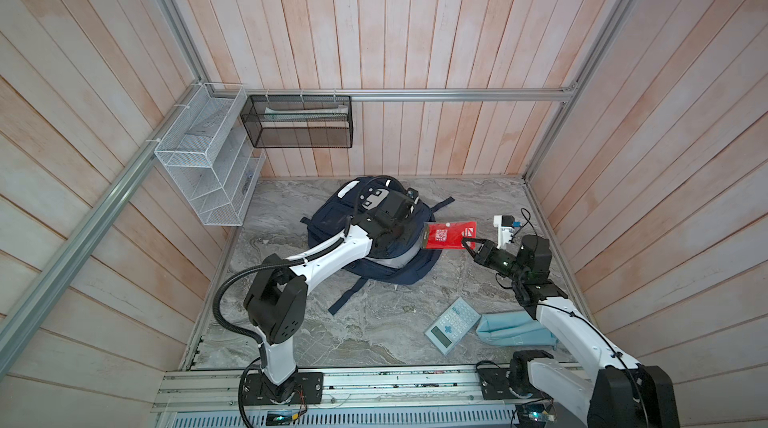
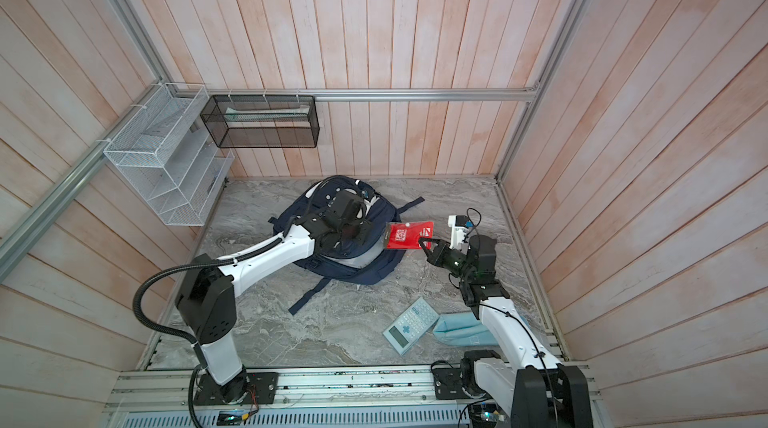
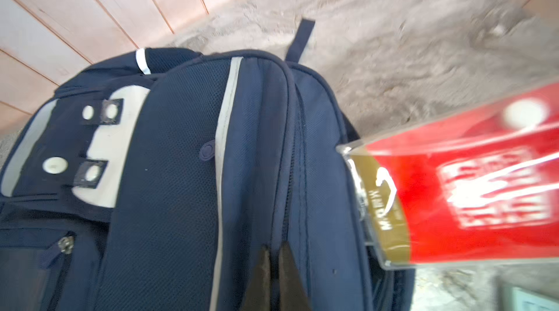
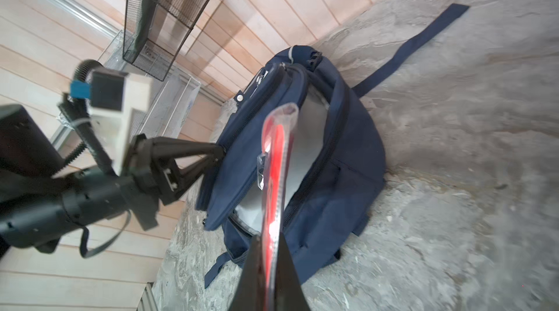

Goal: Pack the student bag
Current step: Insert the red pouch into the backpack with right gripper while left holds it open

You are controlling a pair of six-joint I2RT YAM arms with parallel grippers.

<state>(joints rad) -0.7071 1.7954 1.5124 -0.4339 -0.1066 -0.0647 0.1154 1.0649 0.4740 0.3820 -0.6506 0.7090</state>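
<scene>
The navy student bag [image 1: 328, 218] [image 2: 374, 272] lies on the marble floor, its main compartment unzipped and showing pale lining [image 4: 305, 131]. My left gripper [image 1: 397, 234] [image 3: 273, 247] is shut on the edge of the bag's front flap, beside the zipper, and holds the flap raised. The right wrist view shows the left gripper's fingertips [image 4: 219, 152] at that flap. My right gripper [image 1: 467, 243] [image 2: 424, 243] [image 4: 269, 237] is shut on a red packet in clear plastic [image 1: 446, 234] [image 3: 469, 191]. The packet hangs edge-on just right of the opening, its far end over the bag's rim.
A pale calculator [image 1: 453, 324] and a light-blue soft pouch [image 1: 511, 328] lie at the front right, near the right arm. A bag strap [image 1: 349, 299] trails toward the front. A white wire shelf [image 1: 203, 164] and a black mesh basket [image 1: 299, 122] hang on the back walls.
</scene>
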